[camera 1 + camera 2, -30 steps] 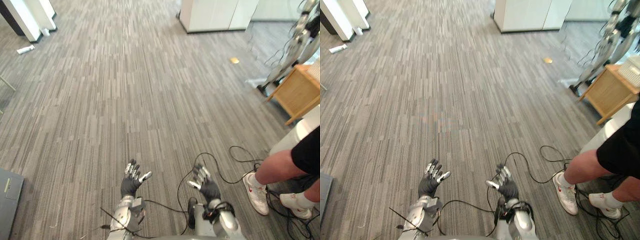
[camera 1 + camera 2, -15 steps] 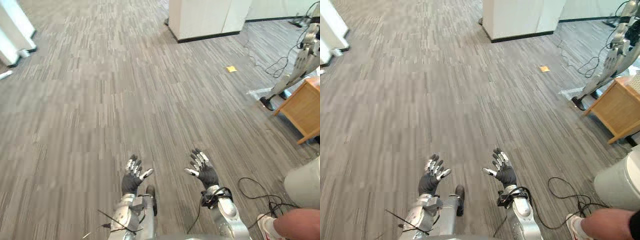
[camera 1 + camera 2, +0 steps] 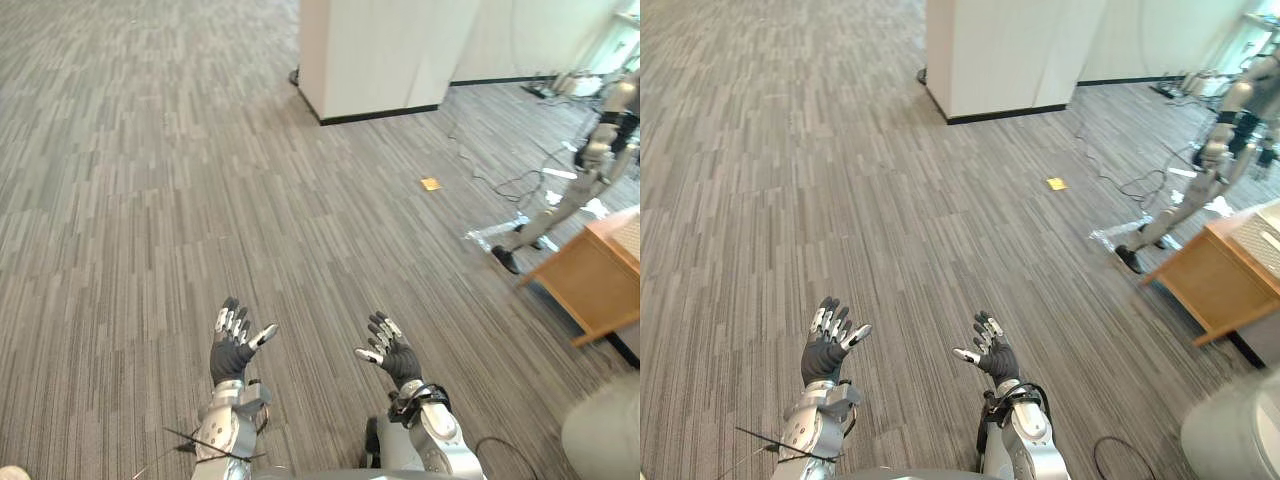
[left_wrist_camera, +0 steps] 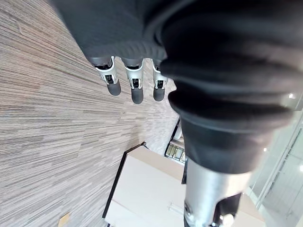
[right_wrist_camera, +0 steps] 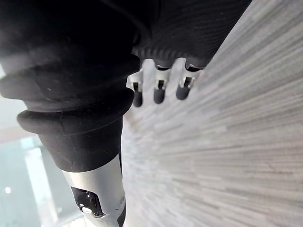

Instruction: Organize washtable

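My left hand (image 3: 232, 345) is raised over the grey striped carpet at the lower middle of the eye views, fingers (image 4: 136, 90) straight and spread, holding nothing. My right hand (image 3: 392, 352) is up beside it at the same height, also open and empty, its fingers (image 5: 158, 92) straight in the right wrist view. No washtable or item from it is in sight.
A white pillar (image 3: 375, 55) with a dark base stands ahead. A wooden cabinet (image 3: 590, 275) sits at the right, a silver humanoid robot (image 3: 585, 170) beyond it. A small yellow scrap (image 3: 430, 184) lies on the carpet. A pale rounded object (image 3: 605, 440) fills the lower right corner.
The camera has swung to the right: the white pillar has come nearer, the seated person's legs have left the picture. Both hands stay raised and open.
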You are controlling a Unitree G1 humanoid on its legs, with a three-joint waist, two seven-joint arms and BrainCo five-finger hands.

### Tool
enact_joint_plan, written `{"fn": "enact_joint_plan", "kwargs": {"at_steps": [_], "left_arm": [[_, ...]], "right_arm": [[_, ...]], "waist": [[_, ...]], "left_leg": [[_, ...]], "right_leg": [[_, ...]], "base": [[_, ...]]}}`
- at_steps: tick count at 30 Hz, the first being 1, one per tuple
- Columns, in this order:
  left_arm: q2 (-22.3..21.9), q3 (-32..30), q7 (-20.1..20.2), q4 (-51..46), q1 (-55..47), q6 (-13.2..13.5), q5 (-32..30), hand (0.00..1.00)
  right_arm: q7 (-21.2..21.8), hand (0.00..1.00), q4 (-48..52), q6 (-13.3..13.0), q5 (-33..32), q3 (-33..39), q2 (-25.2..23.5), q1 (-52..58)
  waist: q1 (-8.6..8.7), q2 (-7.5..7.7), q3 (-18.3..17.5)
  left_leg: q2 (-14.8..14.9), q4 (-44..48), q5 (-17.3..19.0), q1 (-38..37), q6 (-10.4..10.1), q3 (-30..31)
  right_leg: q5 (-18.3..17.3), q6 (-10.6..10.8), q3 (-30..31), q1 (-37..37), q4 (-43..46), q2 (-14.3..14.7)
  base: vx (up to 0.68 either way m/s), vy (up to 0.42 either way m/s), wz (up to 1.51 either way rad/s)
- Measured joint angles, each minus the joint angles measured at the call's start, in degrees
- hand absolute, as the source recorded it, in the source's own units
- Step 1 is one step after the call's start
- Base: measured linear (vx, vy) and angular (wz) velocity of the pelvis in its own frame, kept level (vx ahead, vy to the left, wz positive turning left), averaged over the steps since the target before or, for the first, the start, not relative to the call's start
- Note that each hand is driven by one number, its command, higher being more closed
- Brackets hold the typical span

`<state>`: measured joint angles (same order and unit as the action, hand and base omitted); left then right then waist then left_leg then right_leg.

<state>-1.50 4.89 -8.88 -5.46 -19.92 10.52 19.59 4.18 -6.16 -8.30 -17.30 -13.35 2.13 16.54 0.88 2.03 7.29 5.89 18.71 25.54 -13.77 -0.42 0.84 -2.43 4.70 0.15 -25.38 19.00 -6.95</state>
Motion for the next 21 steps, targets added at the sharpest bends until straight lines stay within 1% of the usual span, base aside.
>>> {"fn": "enact_joint_plan", "kwargs": {"at_steps": [1,2,3,4,5,6,7,8,9,10,11,12,13,14,15,16,17,18,19,20,21], "left_arm": [[-0.45,0.06,0.03,0.62,0.11,-0.05,0.02,0.0],[-1.81,0.98,0.05,1.27,-1.07,-0.24,0.07,0.0],[-2.42,1.69,-0.03,1.35,-1.6,-0.29,0.17,0.0],[-2.45,3.05,-0.03,1.6,-2.08,-0.35,0.49,0.0],[-2.43,3.56,-0.01,1.69,-2.1,-0.74,2.47,0.0],[-2.33,3.86,0.01,1.9,-2.05,-0.81,3.09,0.0],[-2.15,4.65,0.02,2.93,-1.41,-0.88,4.22,0.0],[-2.02,4.95,0.04,4.23,-0.78,-1.3,4.83,0.0],[-2.01,4.96,0.07,5.54,-0.26,-1.32,5.14,0.0],[-2.0,4.96,0.13,5.99,-0.17,-1.31,5.15,0.0],[-1.97,4.94,0.17,6.59,0.16,-1.3,5.14,0.0],[-1.96,4.8,0.16,6.86,0.25,-1.3,5.12,0.0],[-1.99,4.32,0.14,6.94,0.11,-1.32,5.02,0.0],[-2.01,4.06,0.15,6.95,-0.04,-1.32,5.02,0.0],[-2.05,3.65,0.17,6.93,-0.29,-1.33,5.01,0.0],[-2.09,3.36,0.13,6.86,-0.51,-1.32,5.02,0.0],[-2.21,2.93,0.1,6.38,-1.15,-1.31,5.02,0.0],[-2.3,2.62,0.08,6.26,-1.53,-1.32,5.03,0.0],[-2.41,1.36,0.01,6.27,-1.95,-1.51,5.04,0.0],[-2.44,0.94,0.02,6.24,-1.95,-1.56,5.03,0.0],[-2.49,0.11,0.05,5.96,-2.04,-1.58,5.02,0.0]], "right_arm": [[0.05,0.0,0.89,0.04,-0.01,-0.17,0.51,0.38],[0.6,0.0,3.26,0.06,-0.01,-0.41,1.63,1.28],[0.9,0.0,3.91,0.05,0.02,-0.56,2.51,1.38],[1.02,0.0,4.92,0.13,0.03,-0.57,3.76,0.89],[0.95,0.0,5.58,0.14,-0.11,-0.67,4.06,0.85],[0.69,0.0,5.68,0.1,-0.41,-0.44,3.93,0.7],[0.23,0.0,5.7,0.09,-1.02,0.33,3.5,0.85],[-0.7,0.0,5.65,0.08,-1.58,0.62,2.89,1.13],[-0.79,0.0,5.63,0.03,-1.99,0.6,2.38,1.32],[-0.78,0.0,5.57,-0.01,-2.27,0.59,2.19,1.31],[-0.76,0.0,5.26,-0.04,-2.35,0.57,1.91,1.04],[-0.65,0.0,4.73,-0.04,-2.33,0.41,1.85,0.55],[-0.64,0.0,3.95,-0.02,-2.25,0.16,1.72,-0.37],[-0.64,0.0,3.53,-0.03,-2.25,-0.05,1.7,-0.81],[-0.76,0.0,2.5,-0.05,-1.99,-0.29,1.59,-1.62],[-0.86,0.0,2.1,-0.09,-1.41,-0.33,1.5,-2.01],[-1.41,0.0,1.4,-0.21,-0.87,-0.55,1.49,-2.99],[-1.65,0.0,0.58,-0.29,-0.45,-0.6,1.46,-3.7],[-1.78,0.0,-2.45,-0.18,-0.02,-0.78,0.92,-5.49],[-1.78,0.0,-3.33,-0.18,0.02,-0.78,0.67,-5.88],[-1.75,0.0,-4.26,-0.15,0.11,-0.96,0.58,-6.57]], "waist": [[0.27,0.37,-0.36],[0.22,-0.89,-0.65],[-0.09,-2.2,-0.67],[-0.24,-4.15,-0.82],[-0.27,-5.09,-0.75],[-0.34,-5.45,-0.75],[-0.33,-5.93,-0.83],[-0.39,-5.74,-0.67],[-0.61,-5.28,-0.58],[-0.74,-5.1,-0.65],[-1.7,-4.8,-0.7],[-2.08,-4.71,-0.71],[-2.51,-4.66,-0.67],[-2.75,-4.67,-0.66],[-3.18,-4.63,-0.66],[-3.43,-4.62,-0.65],[-3.41,-4.9,-0.63],[-3.41,-5.06,-0.69],[-4.31,-3.56,-1.27],[-4.94,-3.08,-1.91],[-5.09,-2.12,-2.83]], "left_leg": [[0.33,1.5,-0.01,-0.79,0.0,1.5],[1.55,9.49,-2.25,1.05,1.91,3.13],[2.51,13.98,-4.14,2.57,1.8,3.1],[4.48,24.1,-12.25,7.41,-1.93,2.42],[7.47,32.8,-25.84,12.16,-4.75,-0.01],[9.25,37.45,-28.84,14.48,-5.37,-1.1],[11.23,44.59,-27.44,18.16,-4.83,-2.62],[12.29,50.82,-23.64,21.6,-3.21,-5.53],[11.86,51.29,-20.14,24.1,-1.89,-8.17],[11.59,50.0,-18.46,25.55,-1.74,-9.53],[11.16,44.48,-15.62,28.7,-1.49,-11.92],[11.03,38.52,-14.46,31.05,-1.22,-13.15],[11.07,29.0,-14.45,33.25,-1.23,-14.56],[11.05,23.87,-14.6,33.99,-1.46,-15.26],[10.75,12.63,-15.46,34.5,-2.71,-16.09],[10.27,3.71,-17.13,34.51,-4.8,-16.63],[10.09,-4.51,-18.55,35.04,-7.06,-17.02],[10.24,-5.96,-18.99,35.37,-7.69,-17.4],[9.67,-3.09,-24.91,35.99,-5.99,-18.32],[8.65,-1.72,-25.84,36.03,-4.84,-18.68],[7.43,0.53,-26.56,36.56,-3.63,-18.26]], "right_leg": [[1.51,0.47,-0.01,-0.21,3.6,0.08],[1.46,0.18,-1.03,-0.71,11.05,0.18],[-0.64,-0.34,-1.99,-0.61,13.22,0.73],[-4.01,-1.58,-2.91,0.47,15.43,1.85],[-6.27,-3.08,-3.29,3.3,14.88,3.04],[-7.1,-3.89,-4.01,5.35,13.81,3.56],[-7.86,-4.91,-4.86,8.64,12.07,4.17],[-8.66,-5.58,-5.19,13.93,8.64,4.84],[-8.98,-6.05,-5.4,18.99,4.77,4.95],[-9.06,-6.17,-5.65,21.01,2.95,4.96],[-9.43,-6.24,-6.04,24.34,0.12,5.0],[-9.88,-6.21,-6.48,25.81,-1.5,5.11],[-10.61,-5.82,-7.02,27.91,-2.94,5.15],[-10.98,-5.72,-7.28,28.99,-3.66,5.14],[-11.48,-5.05,-7.99,31.62,-5.54,5.07],[-12.29,-4.59,-8.53,33.65,-7.0,4.93],[-13.9,-3.58,-9.17,35.85,-8.13,4.92],[-14.8,-3.1,-9.31,36.73,-8.35,4.94],[-16.71,-2.65,-8.69,38.91,-8.51,2.92],[-16.9,-2.84,-8.34,39.48,-8.97,1.86],[-16.88,-2.84,-7.48,39.01,-7.18,0.43]], "base": [[0.75,-0.491,1.13],[0.63,-0.418,0.65],[0.74,-0.471,0.38],[0.62,-0.308,-0.04],[0.63,-0.279,-0.04],[0.62,-0.225,0.02],[0.59,-0.213,0.09],[0.66,-0.226,0.07],[0.52,-0.171,0.05],[0.47,-0.141,0.06],[0.35,-0.099,0.13],[0.53,-0.103,0.18],[0.45,-0.051,0.19],[0.58,-0.011,0.21],[0.42,0.041,0.24],[0.53,0.094,0.32],[0.52,0.159,0.26],[0.64,0.248,0.08],[0.53,0.245,-0.09],[0.46,0.206,-0.2],[0.6,0.274,-0.21]]}}
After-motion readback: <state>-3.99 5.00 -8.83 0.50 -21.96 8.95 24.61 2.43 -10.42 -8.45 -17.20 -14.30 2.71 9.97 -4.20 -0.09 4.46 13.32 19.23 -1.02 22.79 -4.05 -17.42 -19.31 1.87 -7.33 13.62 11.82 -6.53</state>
